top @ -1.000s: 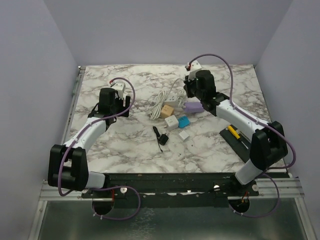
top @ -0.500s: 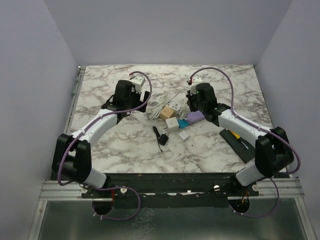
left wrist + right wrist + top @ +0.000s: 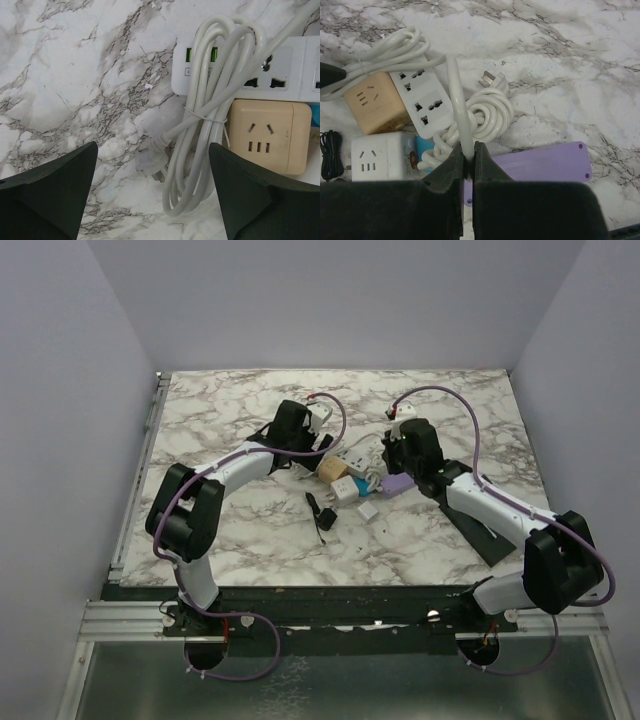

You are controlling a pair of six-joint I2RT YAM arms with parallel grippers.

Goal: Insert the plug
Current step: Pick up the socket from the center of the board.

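Evidently nothing is inserted yet: the plug [image 3: 492, 79] lies loose mid-desk, beside the power strip [image 3: 420, 97]. The right gripper [image 3: 468, 150] pinches a white cable [image 3: 456, 95]; the left gripper [image 3: 152, 165] hangs wide apart, empty.

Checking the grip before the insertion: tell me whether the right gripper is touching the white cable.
Touching. The right wrist view shows the right gripper shut on the white cable, which comes straight out from between its fingertips with no gap.
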